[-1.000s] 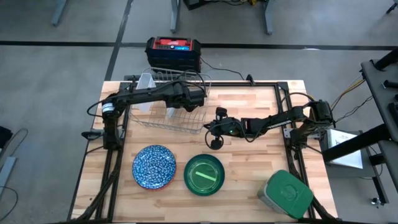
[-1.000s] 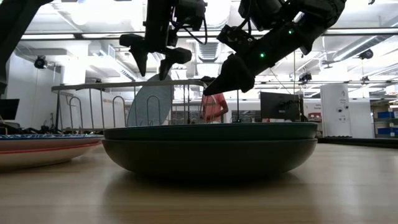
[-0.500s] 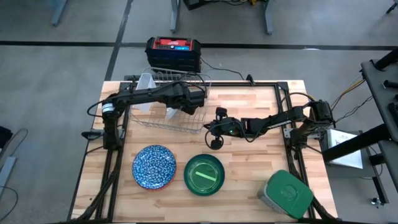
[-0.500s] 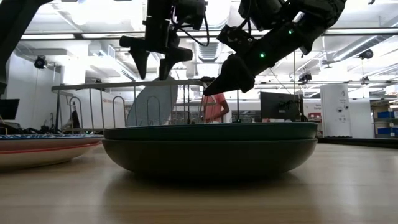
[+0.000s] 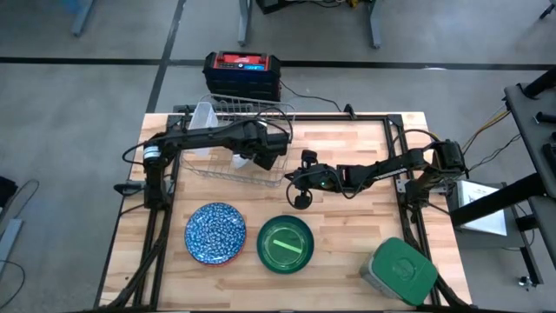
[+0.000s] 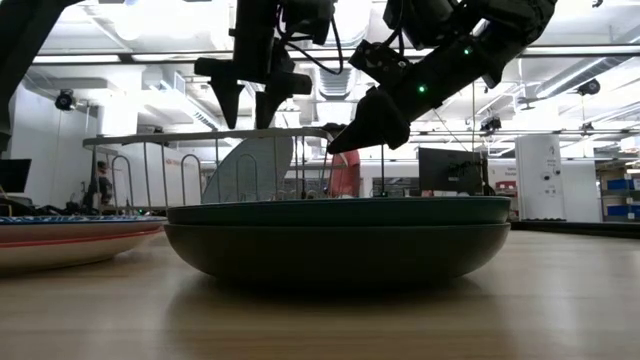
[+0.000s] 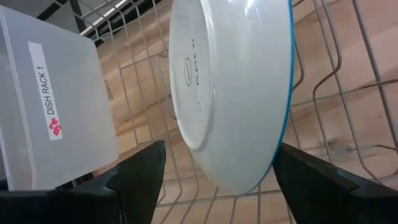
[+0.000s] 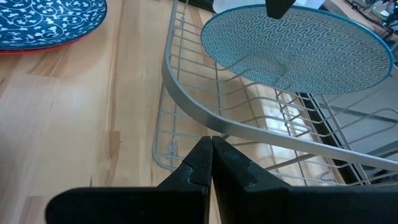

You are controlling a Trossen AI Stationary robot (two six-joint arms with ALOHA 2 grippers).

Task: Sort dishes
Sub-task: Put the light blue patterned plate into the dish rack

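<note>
A white plate with a light blue rim [image 7: 230, 93] stands on edge in the wire rack [image 5: 261, 174] at the table's far left; its patterned face [image 8: 298, 43] shows in the right wrist view. My left gripper [image 6: 250, 105] hangs open just above the plate's top edge [image 6: 250, 145], one finger on each side, apart from it. My right gripper [image 5: 291, 178] is shut and empty at the rack's right near corner. A blue patterned plate [image 5: 215, 233] and a green bowl [image 5: 286, 244] lie flat on the near half of the table. My right gripper's shut fingertips [image 8: 208, 146] point slanting down at the rack's curved rim [image 8: 186, 93] from the table's right. Whether they touch the wire, I cannot tell.
A clear box labelled DISH RACK 1 [image 7: 50, 106] stands at the rack's far left corner. A grey container with a green lid [image 5: 400, 271] sits at the near right corner. Bare wood lies between it and the rack. A red and black box [image 5: 242, 74] stands behind the table.
My left gripper has rolled about its own pointing line above the standing plate, and its fingers stay open. The plate has tilted in the rack, and my right gripper has kept still.
</note>
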